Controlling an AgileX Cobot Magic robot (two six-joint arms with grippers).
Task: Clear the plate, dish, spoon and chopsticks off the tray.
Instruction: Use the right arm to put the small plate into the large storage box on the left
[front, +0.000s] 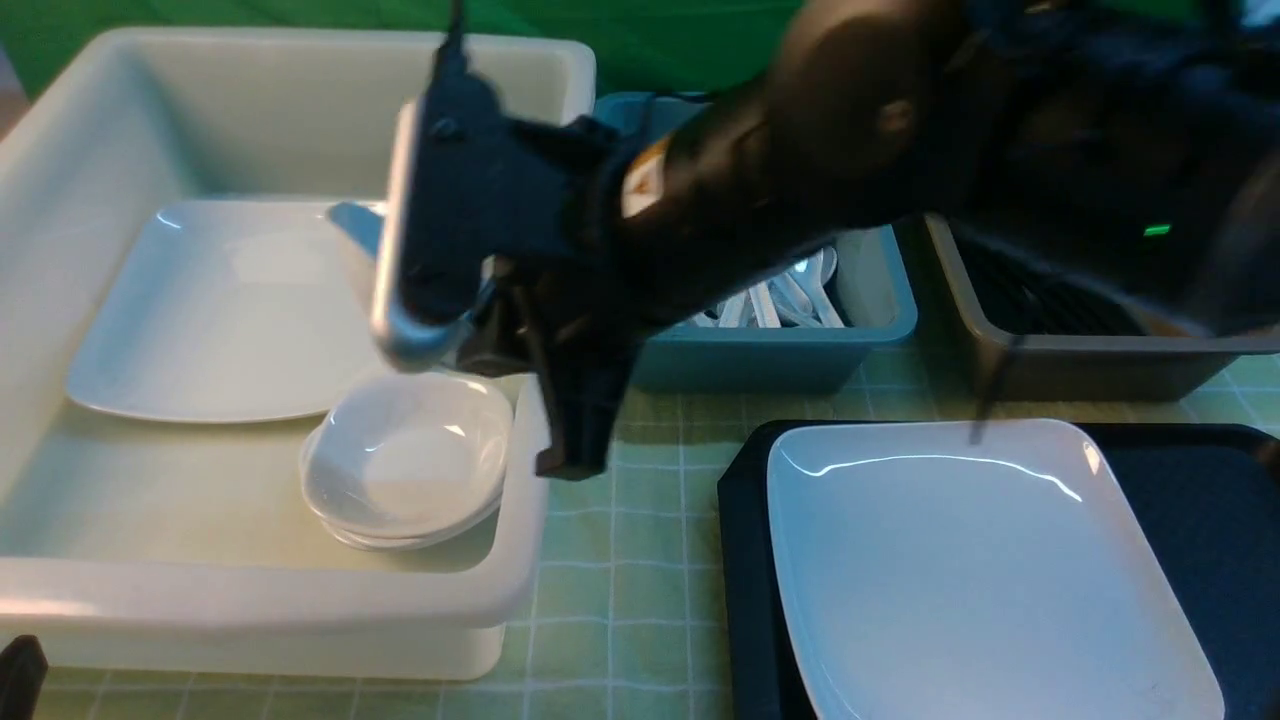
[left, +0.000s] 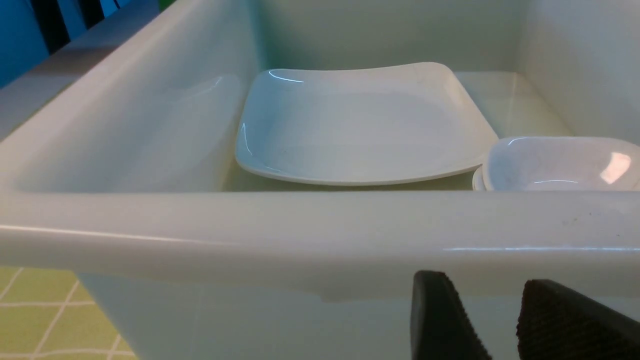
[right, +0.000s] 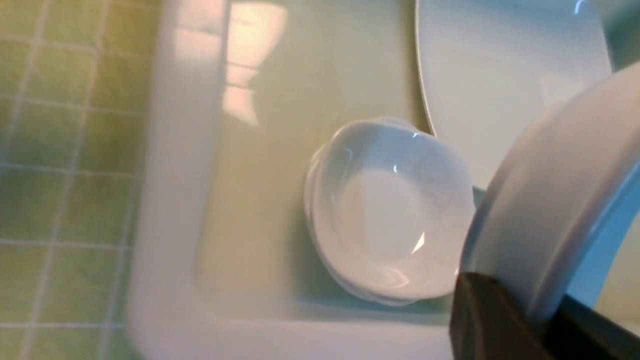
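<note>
Op: Biggest stuff 1st. What's around the R gripper (right: 535, 320)?
Spotter: Your white tub (front: 250, 600) sits under it. The arm stretches over the tub's R wall, so the gripper hangs above the near-R corner. The tray (front: 745, 560) lies well off to that gripper's R, nearer the robot. The plate (front: 980, 580) is flat on it and covers most of the tray that shows.
Op: Inside the tub?
Spotter: A 2nd plate (front: 230, 310) lies flat on the tub floor, below the gripper and to its L. The brown tub (front: 1100, 365) and teal tub (front: 780, 350) stand side by side on the arm's far side.
Op: And the grip?
Spotter: You've got the R jaws pinched on the rim of 1 dish (front: 390, 270), which is held on edge. A stack of small dishes (front: 410, 460) sits directly beneath it. Can't tell whether dish and stack touch.
Op: Spoons?
Spotter: White spoons (front: 790, 295) are in the teal tub, behind the gripper's wrist.
Op: L gripper (left: 487, 300)?
Spotter: It's low, just outside the white tub's near wall. Its fingers are spread apart and grip nothing.
</note>
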